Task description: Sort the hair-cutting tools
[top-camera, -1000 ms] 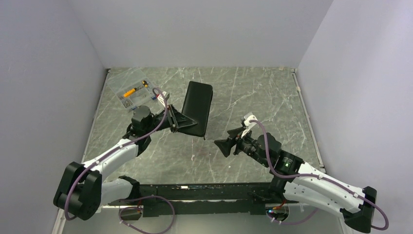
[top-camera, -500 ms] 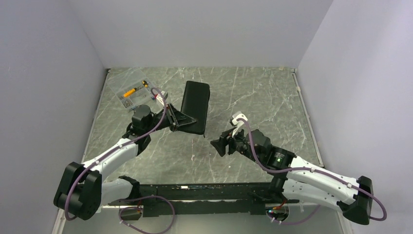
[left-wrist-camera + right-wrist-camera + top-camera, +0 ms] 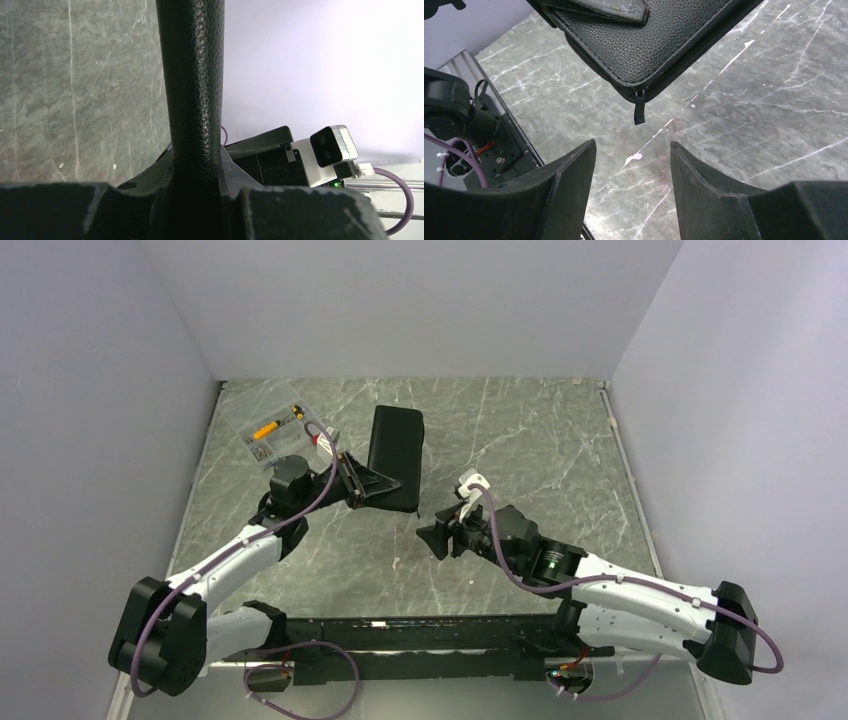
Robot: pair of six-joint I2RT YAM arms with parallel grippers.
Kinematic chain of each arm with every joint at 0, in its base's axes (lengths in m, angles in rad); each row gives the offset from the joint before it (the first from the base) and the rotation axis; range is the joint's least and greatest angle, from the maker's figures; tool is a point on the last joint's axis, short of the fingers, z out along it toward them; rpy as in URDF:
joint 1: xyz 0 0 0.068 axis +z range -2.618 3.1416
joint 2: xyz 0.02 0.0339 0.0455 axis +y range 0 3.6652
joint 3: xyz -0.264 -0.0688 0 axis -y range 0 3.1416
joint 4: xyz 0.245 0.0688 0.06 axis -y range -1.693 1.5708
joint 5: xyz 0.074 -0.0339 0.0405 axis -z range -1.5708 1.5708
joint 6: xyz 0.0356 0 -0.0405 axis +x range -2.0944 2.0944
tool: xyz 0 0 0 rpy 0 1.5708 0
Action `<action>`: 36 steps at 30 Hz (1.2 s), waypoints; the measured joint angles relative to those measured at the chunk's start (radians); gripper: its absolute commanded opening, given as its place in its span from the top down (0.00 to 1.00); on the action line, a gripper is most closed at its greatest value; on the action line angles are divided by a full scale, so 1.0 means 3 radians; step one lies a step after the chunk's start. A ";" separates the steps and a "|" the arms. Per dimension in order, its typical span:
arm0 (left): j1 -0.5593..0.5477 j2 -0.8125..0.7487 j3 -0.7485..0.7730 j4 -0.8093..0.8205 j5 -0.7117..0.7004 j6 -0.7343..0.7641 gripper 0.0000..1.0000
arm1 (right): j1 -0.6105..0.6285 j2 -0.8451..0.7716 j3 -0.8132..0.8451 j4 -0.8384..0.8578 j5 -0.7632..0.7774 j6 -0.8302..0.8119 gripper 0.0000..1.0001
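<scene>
Right gripper [image 3: 429, 538] sits near centre of the grey marble table [image 3: 540, 440], pointing left and far. Its jaws stand moderately apart with nothing between them, only bare marble showing in the gap in the right wrist view [image 3: 632, 145]. A white camera block [image 3: 472, 481] rides on top of that wrist and also shows in the left wrist view [image 3: 332, 147].

Just far of those fingers hangs the zipper pull [image 3: 639, 107], dangling free from the near corner of the black zip case [image 3: 664, 35]. Pull and fingertips are apart, not touching.

Left gripper [image 3: 362, 488] is clamped on the case's near end, holding it. In the left wrist view [image 3: 196, 167] the case [image 3: 192, 75] runs edge-on straight out from between the two fingers, pebbled leather texture clear. One of its fingers [image 3: 609, 6] lies flat on the case's broad face. From above the case [image 3: 395, 445] reaches toward the far side, left of centre. It looks raised off the table at the near end; whether the far end touches I can't tell.

Far left corner: a clear plastic box [image 3: 262, 420] sits flat on the table, a yellow part [image 3: 266, 428] and small bits inside, close to the left arm's wrist but apart from the case.

Scissors and comb — their place can't be told from these views.
</scene>
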 measured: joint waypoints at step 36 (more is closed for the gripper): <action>-0.0036 -0.0066 -0.0003 0.0001 -0.0023 0.0009 1.00 | 0.0027 0.0496 0.0174 0.0320 0.0384 -0.0085 0.97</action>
